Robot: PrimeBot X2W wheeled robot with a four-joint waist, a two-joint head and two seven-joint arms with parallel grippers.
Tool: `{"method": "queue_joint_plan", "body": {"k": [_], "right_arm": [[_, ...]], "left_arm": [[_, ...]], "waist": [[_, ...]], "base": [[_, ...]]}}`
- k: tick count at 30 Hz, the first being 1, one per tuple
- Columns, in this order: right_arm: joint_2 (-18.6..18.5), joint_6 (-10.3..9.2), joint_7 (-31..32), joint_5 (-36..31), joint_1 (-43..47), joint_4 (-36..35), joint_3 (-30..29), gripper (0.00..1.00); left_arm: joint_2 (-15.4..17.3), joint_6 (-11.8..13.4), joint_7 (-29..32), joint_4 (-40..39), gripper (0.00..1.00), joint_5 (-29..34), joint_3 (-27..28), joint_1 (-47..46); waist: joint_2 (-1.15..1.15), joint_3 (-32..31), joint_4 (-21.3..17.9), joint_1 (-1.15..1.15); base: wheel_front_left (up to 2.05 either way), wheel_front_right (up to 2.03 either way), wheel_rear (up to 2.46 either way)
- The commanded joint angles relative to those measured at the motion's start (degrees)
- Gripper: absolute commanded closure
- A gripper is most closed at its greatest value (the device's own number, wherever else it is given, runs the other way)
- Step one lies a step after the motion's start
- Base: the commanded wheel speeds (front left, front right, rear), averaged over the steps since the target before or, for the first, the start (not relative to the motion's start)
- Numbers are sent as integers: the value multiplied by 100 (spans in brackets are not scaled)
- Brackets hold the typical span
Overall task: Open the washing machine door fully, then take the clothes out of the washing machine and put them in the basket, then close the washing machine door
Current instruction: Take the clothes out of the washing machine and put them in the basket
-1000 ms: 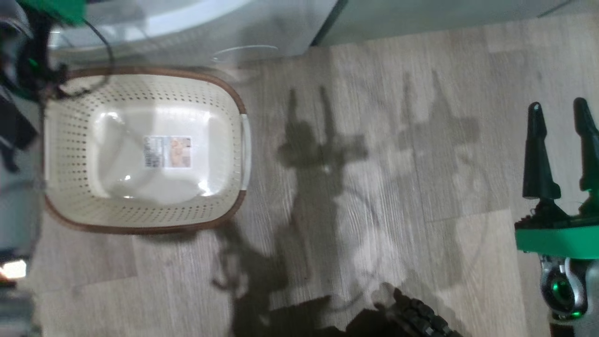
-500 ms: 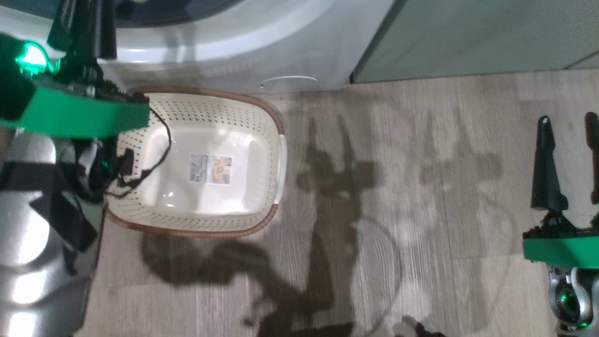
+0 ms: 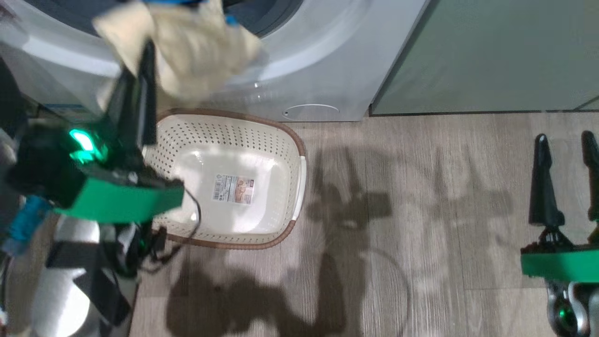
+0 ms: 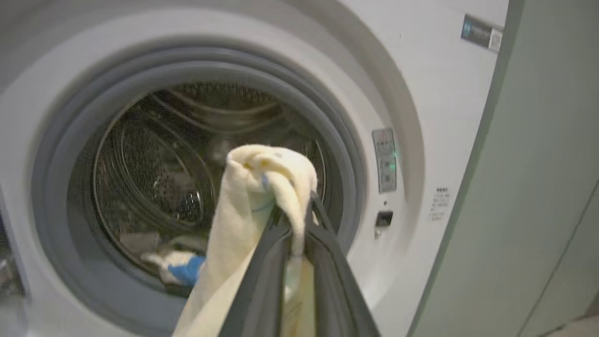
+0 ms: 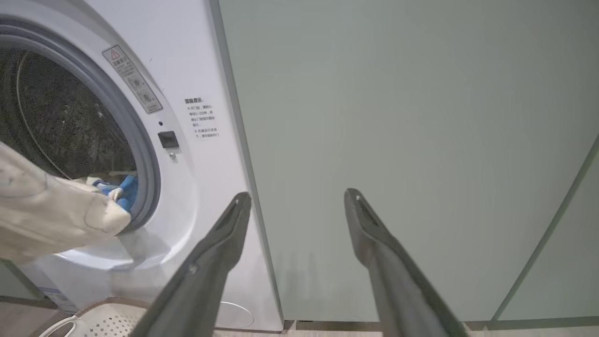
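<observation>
My left gripper (image 3: 142,58) is shut on a pale yellow piece of the clothes (image 3: 187,47), held in front of the drum mouth of the white washing machine (image 3: 318,70), above the back left rim of the cream basket (image 3: 290,140). In the left wrist view the left gripper (image 4: 295,213) pinches the clothes (image 4: 262,178), which drape down over its fingers. More clothes with a blue patch (image 4: 182,270) lie in the drum. The washing machine door is out of view. My right gripper (image 3: 566,140) stands open over the floor at the right, holding nothing.
A pale green cabinet (image 3: 491,56) stands right of the machine, straight ahead of the right gripper (image 5: 297,196). The basket sits on the wood floor (image 3: 421,210) against the machine's foot, near the round service flap (image 3: 311,111).
The head camera has tilted up, so the whole picture has shifted. My left gripper has come back out of the drum with the pale yellow garment, which now hangs in front of the machine.
</observation>
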Motion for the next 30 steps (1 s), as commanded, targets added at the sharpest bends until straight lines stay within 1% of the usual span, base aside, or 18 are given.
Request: {"method": "queue_joint_plan", "body": {"k": [1,5,8,16,17,22,30], "right_arm": [[-62,25,-54,-15,109,-215,107,0],[-55,25,-54,4,145,-229,129,0],[-52,25,-54,29,138,-231,157,0],[-42,25,-54,126,56,-234,243,0],[-42,25,-54,126,56,-234,243,0],[-36,25,-54,200,-78,-249,296,0],[-34,25,-54,398,-289,-259,383,0]], "left_arm": [[46,-62,-12,-67,100,-1,170,129],[-106,-159,-12,260,100,-19,153,365],[-167,-243,-12,711,100,-45,165,405],[-144,-441,-12,2308,100,-9,151,154],[-144,-441,-12,2308,100,-9,151,154],[-128,-537,-12,3465,100,40,97,-329],[14,-655,-12,5383,100,162,-42,-1239]], "waist": [[-1,-27,17,1],[-1,-32,18,1],[-1,-5,-14,1],[-1,257,-242,1],[-1,257,-242,1],[-1,563,-414,1],[-1,1008,-707,1]], "base": [[0,0,0],[0,0,0],[0,0,0],[0,0,0],[0,0,0],[0,0,0],[0,0,0]]}}
